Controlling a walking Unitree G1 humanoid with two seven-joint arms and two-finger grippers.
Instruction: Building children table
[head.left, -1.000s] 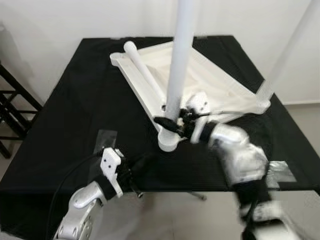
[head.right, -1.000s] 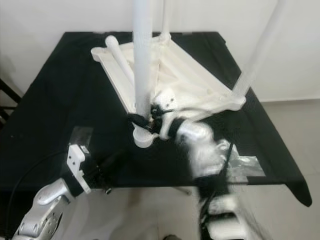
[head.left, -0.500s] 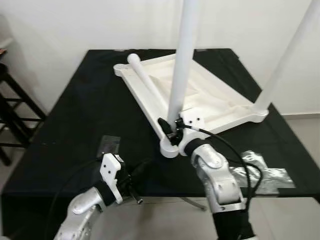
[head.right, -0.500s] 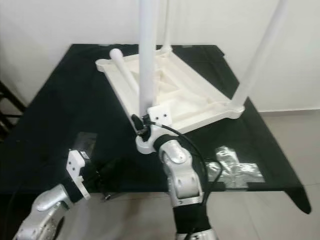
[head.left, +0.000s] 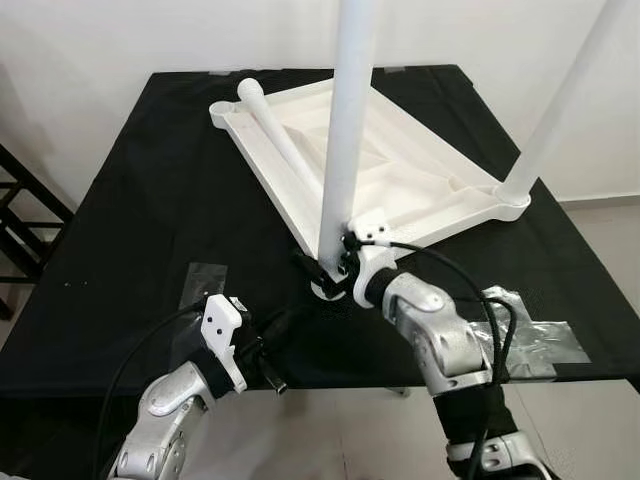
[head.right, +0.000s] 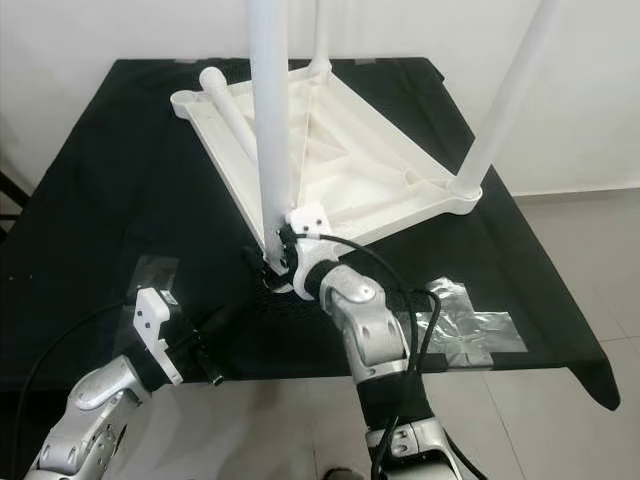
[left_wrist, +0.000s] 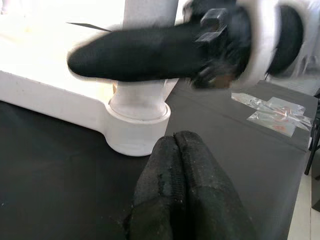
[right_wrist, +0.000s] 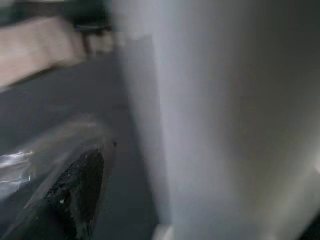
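The white plastic children's tabletop (head.left: 400, 180) lies upside down on the black cloth-covered work table (head.left: 150, 230), ribbed underside facing up, so that the corner sockets are open to receive legs. The white cylindrical table leg (head.left: 345, 130) stands upright in the near corner socket (left_wrist: 135, 127), its long axis vertical and its free end pointing up out of frame. The right gripper (head.left: 325, 268) is at the base of this leg, one black finger (left_wrist: 145, 52) lying across the leg just above the socket; judged from this position, it grips the leg low to steady or turn it into the socket, though full closure cannot be confirmed. A second upright leg (head.left: 560, 110) stands in the right-hand corner. A loose white leg (head.left: 285, 145) lies flat inside the tabletop, its long axis running from the far left corner toward the near one. The left gripper (head.left: 268, 360) rests low at the work table's near edge, fingers pressed together and empty, pointing toward the socket. Silver tape patches (head.left: 540, 335) lie on the cloth to the right.
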